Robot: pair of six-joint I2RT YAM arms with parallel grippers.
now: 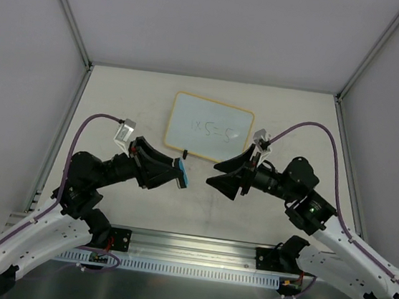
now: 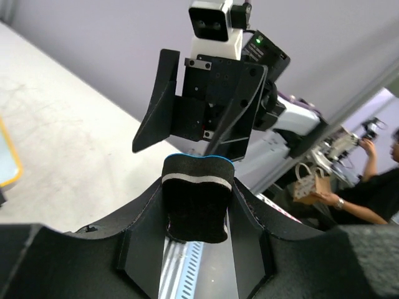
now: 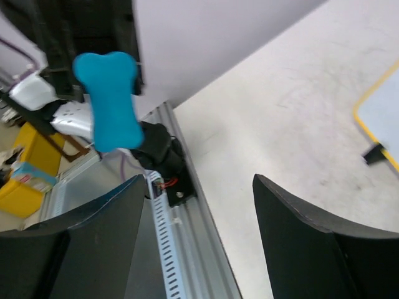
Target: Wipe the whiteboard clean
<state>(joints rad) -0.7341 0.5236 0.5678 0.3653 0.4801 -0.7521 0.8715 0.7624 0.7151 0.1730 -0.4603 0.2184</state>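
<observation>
The whiteboard point(image 1: 208, 127) lay flat on the pale, scuffed surface point(image 1: 297, 117) as I watched from the console. It was a small rectangle with rounded corners, glossy white inside a thin yellow-orange frame, with faint dark handwriting across its middle. Its long axis ran left to right in the overhead view, slightly skewed, with the left end farther from the arms. A small black clip point(image 1: 185, 151) sat on its near edge. Just short of that edge the two arms faced each other. The left gripper point(image 1: 180, 173) was clamped on a bone-shaped eraser point(image 3: 109, 103), smooth blue on one face and black felt on the other. The right gripper point(image 1: 212, 174), matte black with wedge-shaped fingers, stood wide apart, holding nothing.
</observation>
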